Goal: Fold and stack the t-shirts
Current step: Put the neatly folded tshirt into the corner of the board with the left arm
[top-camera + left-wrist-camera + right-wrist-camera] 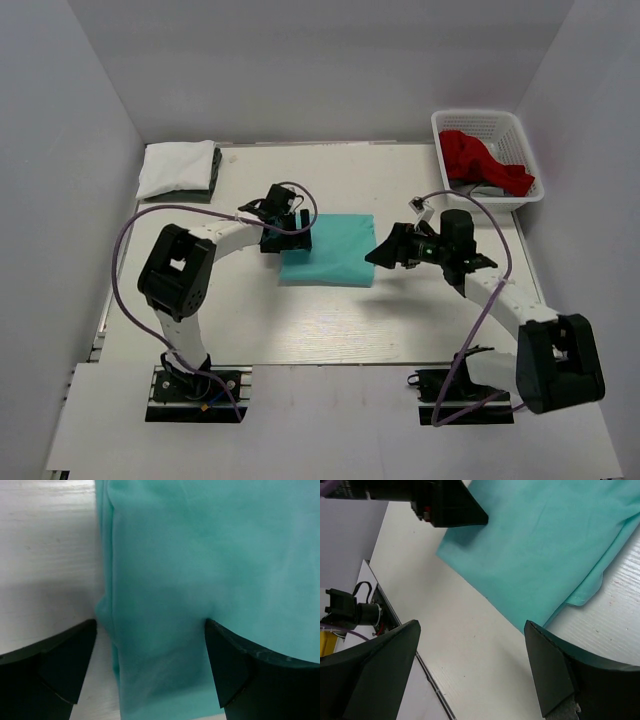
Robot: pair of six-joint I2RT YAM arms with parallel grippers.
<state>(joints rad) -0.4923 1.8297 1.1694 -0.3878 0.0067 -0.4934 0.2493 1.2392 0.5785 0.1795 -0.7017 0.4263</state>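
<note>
Top external: folded teal t-shirt [328, 250] lies mid-surface [330, 330], btwn both arms. At its left edge sits the left end effector [285, 240]. Left wrist shows its fingers apart, straddling that edge, one over cloth, other over bare surface. Just beside shirt's right edge is the right end effector [385, 252], fingers apart, holding nothing. Far-left corner: folded white t-shirt [178, 168] atop a dark grey t-shirt [216, 170]. Far right: red t-shirt [485, 160] in white lattice basket [500, 122].

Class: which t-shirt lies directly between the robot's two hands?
The teal-green t-shirt, folded mid-table; the white one sits far left, the red one in the basket.
</note>
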